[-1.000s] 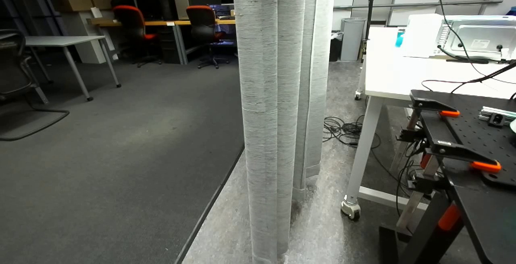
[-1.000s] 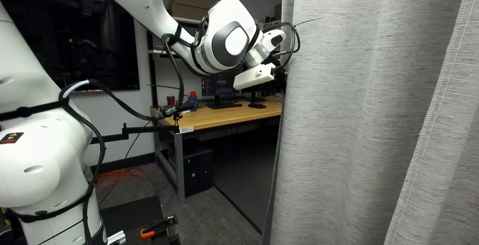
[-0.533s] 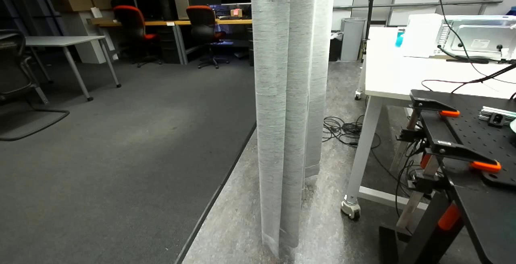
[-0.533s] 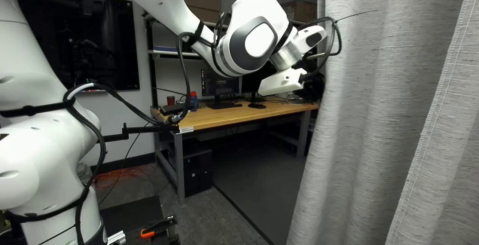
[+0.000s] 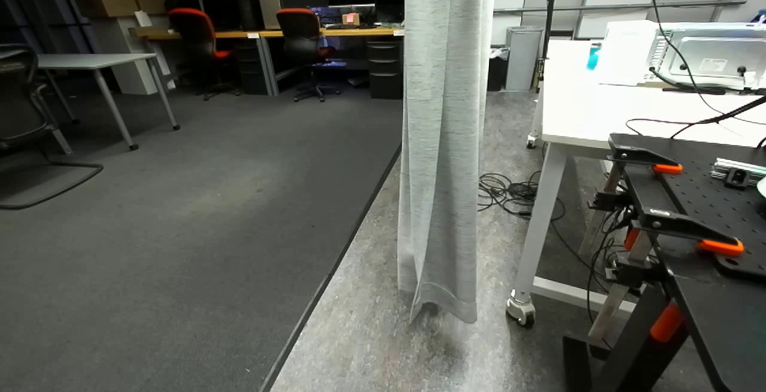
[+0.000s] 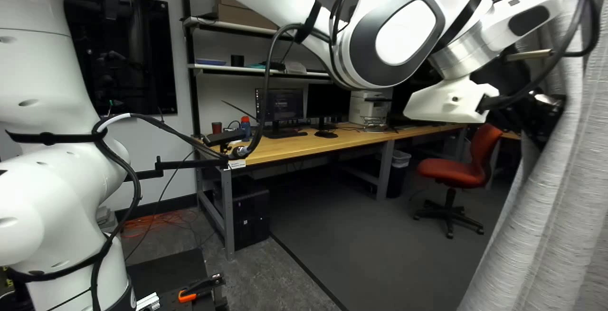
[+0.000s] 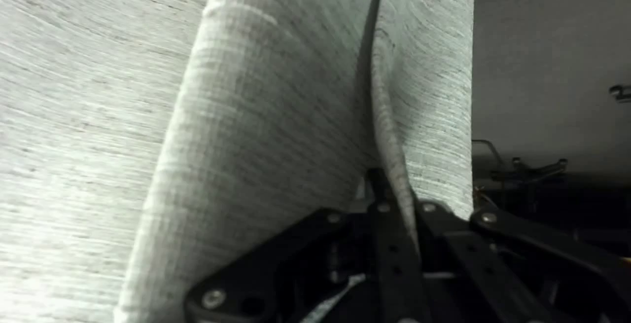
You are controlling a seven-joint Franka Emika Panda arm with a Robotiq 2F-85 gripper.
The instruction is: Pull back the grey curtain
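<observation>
Black cable tangle point(image 5: 519, 191) on grey floor point(image 5: 353, 320)

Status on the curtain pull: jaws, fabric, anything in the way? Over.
Jaws shut on a fold of grey curtain. Curtain slanting up toward them. Possible snag: black cables on floor beyond it in an exterior view.

in the wrist view, the curtain point(image 7: 276, 91) is pinched between the jaws of your gripper point(image 7: 402, 199) and blocks the left; you have room past its right edge. in an exterior view, you can pass over the carpet point(image 5: 209, 212); cables point(image 5: 508, 191) and the table point(image 5: 574, 119) restrict the curtain's opposite side. in an exterior view, your passage between desk point(image 6: 294, 148) and curtain has the chair point(image 6: 451, 172) as an obstacle farther back.
</observation>
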